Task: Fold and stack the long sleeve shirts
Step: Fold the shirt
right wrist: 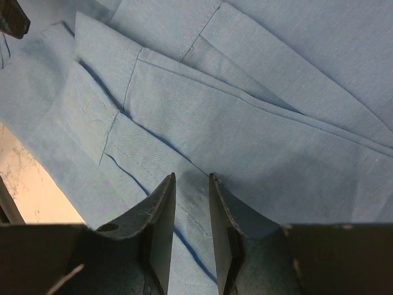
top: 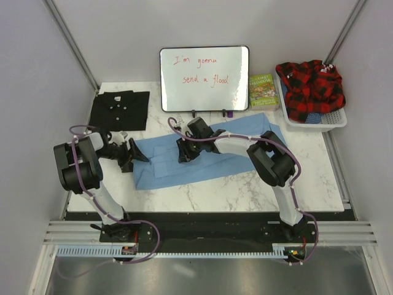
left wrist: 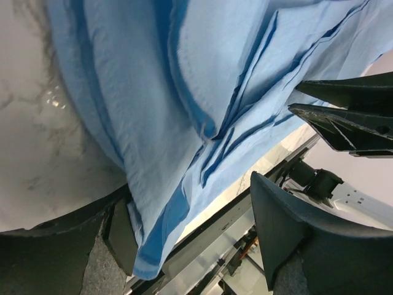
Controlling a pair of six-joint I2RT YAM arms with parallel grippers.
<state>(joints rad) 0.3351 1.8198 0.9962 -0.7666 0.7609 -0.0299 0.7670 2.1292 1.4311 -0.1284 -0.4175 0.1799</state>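
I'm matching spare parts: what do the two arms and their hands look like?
The left arm and right arm have bulky black joints joined by white links, with a purple cable looped along each. The left hand and right hand are black, each with two flat tapering fingers. No markings are legible.

Bright, even lighting, soft shadows, small glare on the marble table (left wrist: 54, 101).
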